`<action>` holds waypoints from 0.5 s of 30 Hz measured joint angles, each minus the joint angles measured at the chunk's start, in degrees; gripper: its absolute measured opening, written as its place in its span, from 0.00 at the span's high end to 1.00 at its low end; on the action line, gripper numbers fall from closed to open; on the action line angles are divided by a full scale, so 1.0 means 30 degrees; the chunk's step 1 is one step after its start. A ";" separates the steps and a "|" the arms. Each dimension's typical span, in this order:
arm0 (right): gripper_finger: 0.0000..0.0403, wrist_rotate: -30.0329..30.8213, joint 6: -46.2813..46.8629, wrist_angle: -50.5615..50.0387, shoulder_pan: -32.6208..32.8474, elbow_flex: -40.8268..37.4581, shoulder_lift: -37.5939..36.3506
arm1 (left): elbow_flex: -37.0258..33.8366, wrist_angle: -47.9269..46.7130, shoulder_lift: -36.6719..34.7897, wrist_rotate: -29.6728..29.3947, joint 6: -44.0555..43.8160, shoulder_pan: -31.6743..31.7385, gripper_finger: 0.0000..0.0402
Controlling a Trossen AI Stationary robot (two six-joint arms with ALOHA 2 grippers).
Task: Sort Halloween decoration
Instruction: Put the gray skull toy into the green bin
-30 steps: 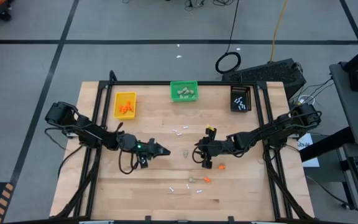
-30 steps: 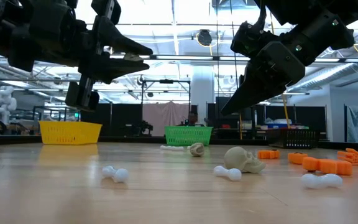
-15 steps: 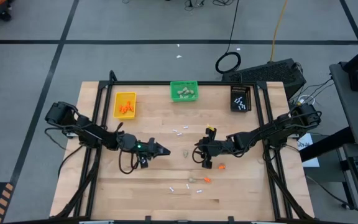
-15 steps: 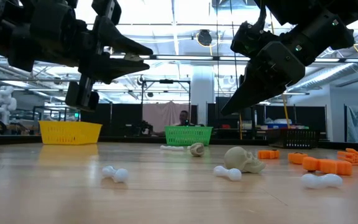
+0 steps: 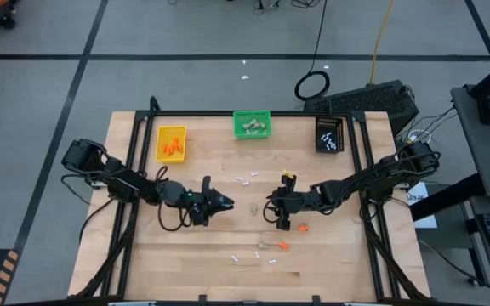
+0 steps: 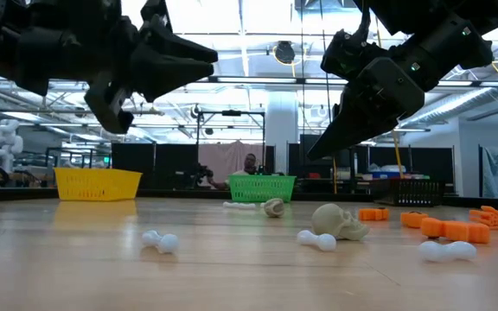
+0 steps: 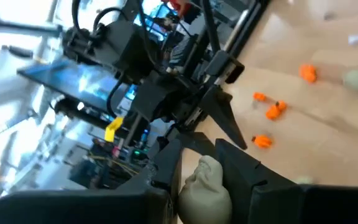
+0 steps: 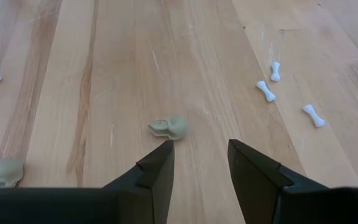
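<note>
My left gripper (image 5: 225,203) hangs above the table left of centre, shut on a beige-grey skull lump (image 7: 204,185). My right gripper (image 5: 270,204) is open above the table's middle, pointing toward the left edge. A second beige-grey skull lump (image 8: 169,127) lies on the wood just ahead of its fingers, untouched. A third lump (image 6: 338,222) lies nearer the front edge. Orange bits (image 5: 283,225) and thin white sticks (image 5: 247,179) lie scattered on the wood. My left gripper pinches the skull lump by its two sides (image 7: 199,175) between its two fingers. The fingers lie about level and point toward the table's right edge. The lump is lifted clear of the table.
A yellow bin (image 5: 171,143) with orange bits, a green bin (image 5: 253,125) with beige lumps and a black bin (image 5: 330,134) with white sticks stand along the far edge. More white sticks (image 5: 245,255) and an orange bit (image 5: 283,246) lie near the front.
My left gripper has turned about its own long axis and gone slightly toward the table's right edge, still shut on the skull lump. My right gripper has kept still.
</note>
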 joint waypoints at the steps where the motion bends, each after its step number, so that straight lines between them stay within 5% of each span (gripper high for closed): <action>1: 0.66 0.0000 0.0000 0.0000 0.0001 0.0000 0.0000 | 0.0000 0.0021 0.0000 -0.0044 -0.0476 0.0000 0.80; 15: 0.66 0.0000 0.0000 0.0000 0.0003 0.0000 0.0000 | 0.0000 0.0000 0.0000 -0.0418 -0.7366 0.0000 0.80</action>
